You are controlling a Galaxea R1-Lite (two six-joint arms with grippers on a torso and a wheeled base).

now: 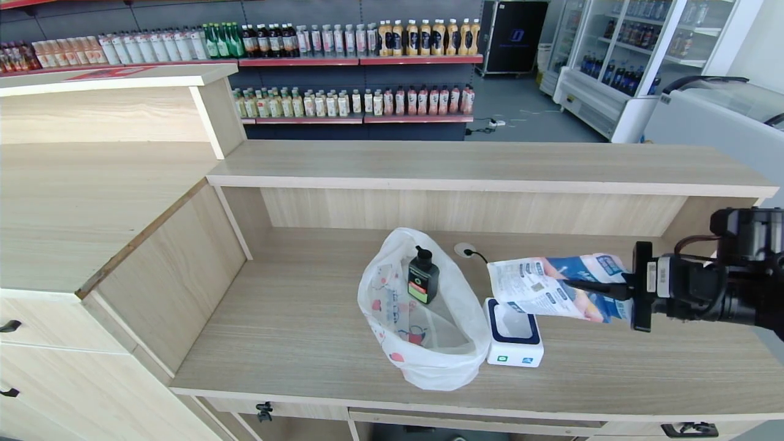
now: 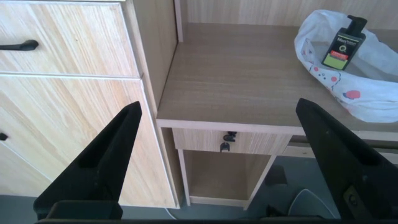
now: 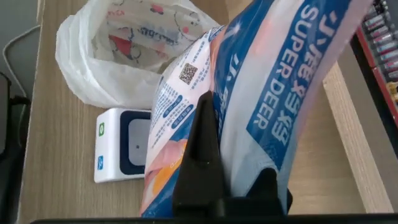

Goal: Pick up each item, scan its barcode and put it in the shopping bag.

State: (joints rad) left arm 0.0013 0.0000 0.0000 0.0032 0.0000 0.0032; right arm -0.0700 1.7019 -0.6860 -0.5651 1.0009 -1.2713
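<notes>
My right fingers (image 1: 600, 289) are clenched on one end of a soft plastic packet (image 1: 539, 285), printed blue, white and pink. They hold it level in the air at the right of the head view's frame, with its printed white face turned toward me. The packet's free end hangs above the small white box scanner (image 1: 513, 343), whose dark blue-rimmed window faces up; the two are apart. The scanner stands on the light wood bench (image 1: 294, 331), low and right of centre, touching the crumpled white plastic shopping bag (image 1: 380, 294) with red and pink prints just to its left. The bag's mouth gapes open, and a black pump bottle (image 1: 422, 278) with a green and red label leans inside it against the back wall. Behind the bag, a black cable runs out of a round hole (image 1: 464, 248) in the bench top. My left fingers (image 2: 102, 165) are spread wide and released, grasping nothing, high in front of the bench's front edge, with pale wooden drawer fronts (image 2: 62, 81) beyond them.
</notes>
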